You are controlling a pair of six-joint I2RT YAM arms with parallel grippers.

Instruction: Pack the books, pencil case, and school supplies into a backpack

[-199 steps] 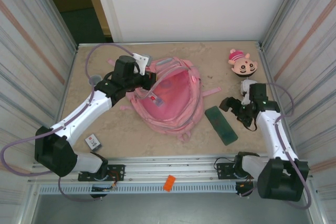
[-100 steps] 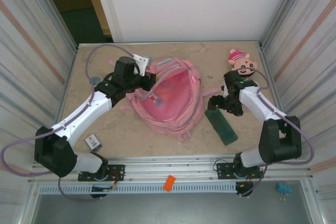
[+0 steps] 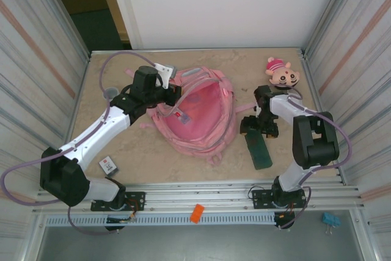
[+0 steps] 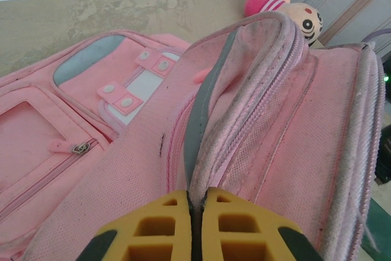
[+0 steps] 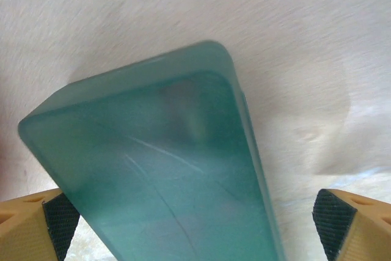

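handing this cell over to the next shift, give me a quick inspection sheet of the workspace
surface: beige table, no spills seen
job's things: pink backpack open mid-table; green pencil case flat on its right; small white square piece front left
clutter: plush head far right; grey cup far left
grippers: left gripper shut on the backpack's rim; right gripper open, astride the pencil case's end
cables: purple cables looping off both arms
surroundings: ribbed metal walls at the sides; orange piece on the front rail

A beige stone-look table (image 3: 153, 163) sits between ribbed metal walls (image 3: 30, 59) (white panel (image 3: 232, 4) behind).
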